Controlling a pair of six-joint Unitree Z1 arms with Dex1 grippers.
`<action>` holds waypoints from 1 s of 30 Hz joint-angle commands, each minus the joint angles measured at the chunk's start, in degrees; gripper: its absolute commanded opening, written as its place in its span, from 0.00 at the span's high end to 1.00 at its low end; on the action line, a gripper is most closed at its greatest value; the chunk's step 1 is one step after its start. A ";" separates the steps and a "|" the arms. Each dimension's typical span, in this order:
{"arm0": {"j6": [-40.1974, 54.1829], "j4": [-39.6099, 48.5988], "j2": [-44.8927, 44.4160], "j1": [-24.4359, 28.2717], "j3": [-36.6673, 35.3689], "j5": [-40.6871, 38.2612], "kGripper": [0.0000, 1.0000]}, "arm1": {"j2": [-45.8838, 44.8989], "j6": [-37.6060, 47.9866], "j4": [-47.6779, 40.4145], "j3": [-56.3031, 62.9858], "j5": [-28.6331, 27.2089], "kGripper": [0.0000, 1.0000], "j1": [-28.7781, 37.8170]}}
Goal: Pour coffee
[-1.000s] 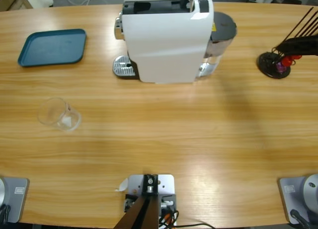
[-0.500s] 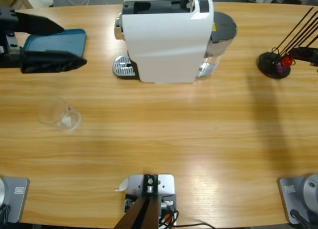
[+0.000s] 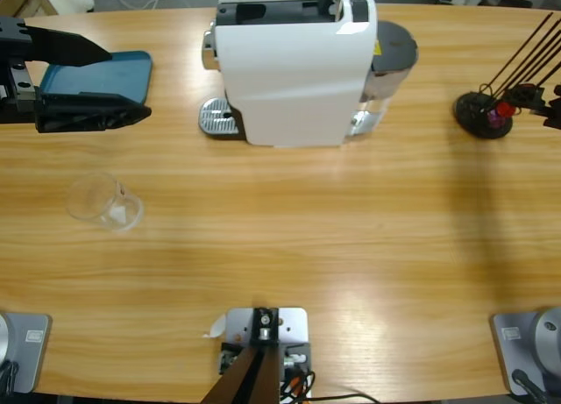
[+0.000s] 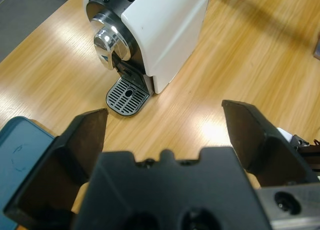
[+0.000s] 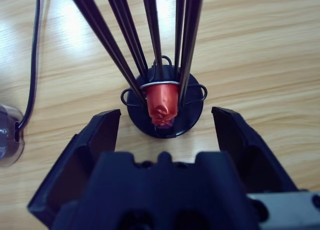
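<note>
While both pincers hang spread and empty, nothing gripped yet.
Clear glass (image 3: 102, 202) on counter (image 3: 289, 237): light, slippery, breakable; best pinched gently across the wall, kept upright.

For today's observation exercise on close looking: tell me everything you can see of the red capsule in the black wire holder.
The red capsule is a small, shiny, foil-like pod with a crinkled end. It sits at the bottom of the black wire holder, ringed by a thin metal loop, with dark rods rising around it. The holder's round base stands on the wooden table. The right pincer faces it with jaws open, not touching it. In the high view it shows only as a small reddish spot.
</note>
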 commanded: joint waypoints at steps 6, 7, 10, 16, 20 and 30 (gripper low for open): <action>-0.19 0.37 0.65 -0.33 1.85 0.68 0.00 | 3.21 -0.75 -1.89 1.66 0.80 0.36 -2.48; -0.19 0.37 0.65 -0.28 1.81 0.68 0.00 | 3.46 -0.84 -2.45 1.73 1.29 0.36 -2.47; -0.24 0.40 0.70 -0.28 1.99 0.68 0.00 | 4.13 -0.92 -3.49 1.86 2.43 0.36 -2.50; -0.38 0.40 0.83 -0.28 2.34 0.68 0.00 | 4.88 -1.77 -4.07 1.82 3.28 0.50 -2.82; -0.54 0.40 0.91 -0.28 2.62 0.68 0.00 | 3.90 -2.21 -4.07 1.93 3.19 0.70 -3.06; -0.91 0.40 0.83 -0.28 3.91 0.68 0.00 | 2.91 -3.26 -3.89 1.73 3.89 1.00 -3.06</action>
